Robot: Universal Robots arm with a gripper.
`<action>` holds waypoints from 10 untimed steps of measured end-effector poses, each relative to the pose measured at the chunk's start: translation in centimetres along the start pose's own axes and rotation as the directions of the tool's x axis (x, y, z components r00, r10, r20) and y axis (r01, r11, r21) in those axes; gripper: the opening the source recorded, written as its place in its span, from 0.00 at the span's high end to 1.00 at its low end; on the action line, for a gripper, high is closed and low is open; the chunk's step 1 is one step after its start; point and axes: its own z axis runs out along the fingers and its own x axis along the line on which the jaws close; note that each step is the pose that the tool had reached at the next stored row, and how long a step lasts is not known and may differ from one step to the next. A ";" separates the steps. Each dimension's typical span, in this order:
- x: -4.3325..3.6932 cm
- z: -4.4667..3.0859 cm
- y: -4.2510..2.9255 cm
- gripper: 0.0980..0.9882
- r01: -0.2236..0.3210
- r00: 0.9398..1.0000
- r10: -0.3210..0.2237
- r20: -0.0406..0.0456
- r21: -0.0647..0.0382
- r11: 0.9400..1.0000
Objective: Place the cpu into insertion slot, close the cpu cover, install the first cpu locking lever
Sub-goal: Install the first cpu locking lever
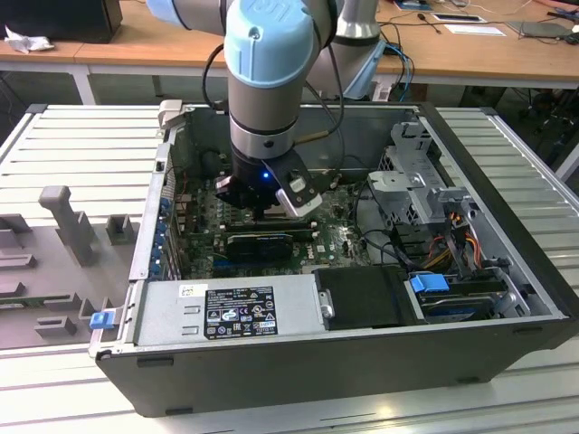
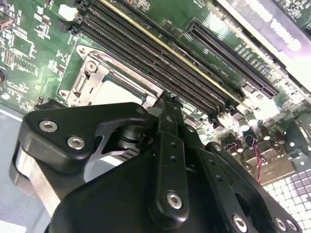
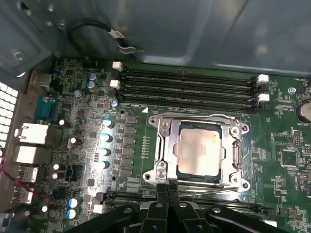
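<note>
Ribbed grey worktop point(image 1: 507, 154) carries an open computer case point(image 1: 298, 362). Within it, the cpu point(image 3: 200, 154) is seated in the insertion slot point(image 3: 163, 167) on the green circuit board point(image 3: 286, 160), framed by the closed cpu cover point(image 3: 199, 119). Tool point(image 3: 167, 190) is seen clenched, fingertips together at the socket's near edge, grasping nothing visible. Memory slots point(image 3: 189, 87) lie beyond.

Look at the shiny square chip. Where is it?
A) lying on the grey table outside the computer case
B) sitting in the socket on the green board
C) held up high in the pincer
B: in the first wrist view the cpu lies inside the insertion slot, framed by the cpu cover.
</note>
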 end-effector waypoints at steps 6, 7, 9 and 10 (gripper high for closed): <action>0.82 0.22 -0.29 0.99 0.007 1.000 -0.007 0.002 -0.031 1.000; 0.88 0.41 -0.34 0.99 0.007 1.000 -0.007 0.002 -0.032 0.999; 0.94 0.76 -0.43 0.99 0.008 1.000 -0.008 0.002 -0.035 0.999; 0.96 0.88 -0.46 0.99 0.008 1.000 -0.007 0.002 -0.037 0.999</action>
